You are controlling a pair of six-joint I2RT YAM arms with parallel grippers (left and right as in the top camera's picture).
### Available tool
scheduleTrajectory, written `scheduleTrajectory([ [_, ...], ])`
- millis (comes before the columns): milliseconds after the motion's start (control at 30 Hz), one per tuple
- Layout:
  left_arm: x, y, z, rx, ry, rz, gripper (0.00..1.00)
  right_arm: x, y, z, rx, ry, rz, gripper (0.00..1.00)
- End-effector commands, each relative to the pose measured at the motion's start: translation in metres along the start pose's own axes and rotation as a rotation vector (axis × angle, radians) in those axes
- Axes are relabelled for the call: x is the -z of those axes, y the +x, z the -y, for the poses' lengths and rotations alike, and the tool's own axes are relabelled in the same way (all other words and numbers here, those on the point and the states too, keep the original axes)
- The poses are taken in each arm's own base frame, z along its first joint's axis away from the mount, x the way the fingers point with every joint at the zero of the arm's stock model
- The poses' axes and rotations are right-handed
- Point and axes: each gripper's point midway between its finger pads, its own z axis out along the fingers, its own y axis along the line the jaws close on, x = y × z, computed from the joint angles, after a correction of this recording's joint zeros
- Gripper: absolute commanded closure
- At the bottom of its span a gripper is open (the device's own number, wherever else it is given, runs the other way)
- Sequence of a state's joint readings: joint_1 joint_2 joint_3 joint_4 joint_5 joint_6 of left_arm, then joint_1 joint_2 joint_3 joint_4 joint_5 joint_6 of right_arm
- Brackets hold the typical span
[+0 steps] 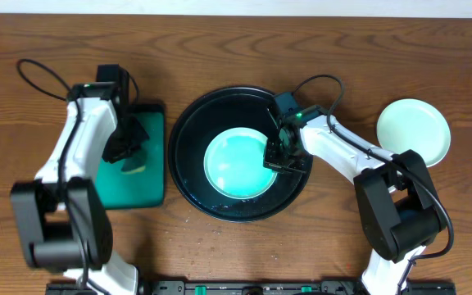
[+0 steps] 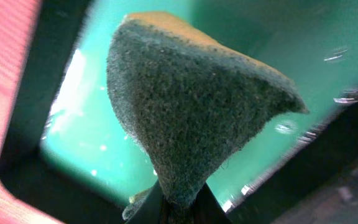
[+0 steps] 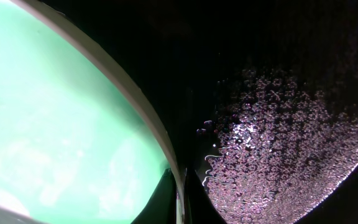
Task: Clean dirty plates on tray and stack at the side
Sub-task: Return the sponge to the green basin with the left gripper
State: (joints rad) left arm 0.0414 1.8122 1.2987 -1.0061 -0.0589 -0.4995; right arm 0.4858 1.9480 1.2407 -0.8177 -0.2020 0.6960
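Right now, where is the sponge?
The sponge is on the left in the overhead view, pinched in the left tool at the small green tray, left of the big black tray.

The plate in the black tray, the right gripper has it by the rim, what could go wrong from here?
1. The right gripper pinches only the thin edge of the plate, and the tray beside it is beaded with water, so the plate may slip when lifted.
2. Lifted out, it could catch the tray's raised rim.
3. The left gripper holds the sponge by one corner; it might drop.
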Motion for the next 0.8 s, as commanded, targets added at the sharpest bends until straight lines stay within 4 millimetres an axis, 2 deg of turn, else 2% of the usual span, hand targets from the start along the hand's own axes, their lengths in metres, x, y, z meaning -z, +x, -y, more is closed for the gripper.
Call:
scheduleTrajectory([
  [0,-0.022,0.004,-0.003,-0.027,-0.049,-0.052,0.93,-0.021,0.011,0.008,0.002,0.045,-0.041,0.98],
  [100,-0.037,0.005,-0.001,-0.031,-0.065,-0.079,0.91,-0.021,0.011,0.008,0.002,0.045,-0.041,0.99],
  [200,-0.045,0.005,-0.001,-0.035,-0.074,-0.094,0.83,-0.021,0.011,0.008,0.002,0.045,-0.041,0.98],
  [267,-0.044,0.005,0.000,-0.038,-0.073,-0.093,0.69,-0.021,0.011,0.008,0.003,0.045,-0.040,0.98],
  [333,-0.042,0.004,0.000,-0.039,-0.069,-0.087,0.61,-0.021,0.011,0.008,0.002,0.044,-0.040,0.98],
  [400,-0.038,0.003,0.000,-0.038,-0.061,-0.074,0.45,-0.021,0.011,0.008,0.002,0.044,-0.040,0.98],
  [433,-0.035,0.002,0.000,-0.037,-0.056,-0.066,0.43,-0.021,0.011,0.008,0.002,0.044,-0.040,0.98],
  [500,-0.023,-0.001,0.001,-0.033,-0.036,-0.034,0.42,-0.021,0.011,0.008,0.002,0.044,-0.040,0.98],
  [600,0.005,-0.004,0.003,-0.033,0.009,0.038,0.39,-0.021,0.011,0.008,0.002,0.044,-0.039,0.98],
  [733,0.061,0.001,0.005,-0.047,0.099,0.178,0.38,-0.021,0.009,0.006,0.005,0.037,-0.031,0.98],
  [767,0.076,0.005,0.005,-0.053,0.123,0.212,0.35,-0.021,0.008,0.005,0.005,0.035,-0.030,0.98],
])
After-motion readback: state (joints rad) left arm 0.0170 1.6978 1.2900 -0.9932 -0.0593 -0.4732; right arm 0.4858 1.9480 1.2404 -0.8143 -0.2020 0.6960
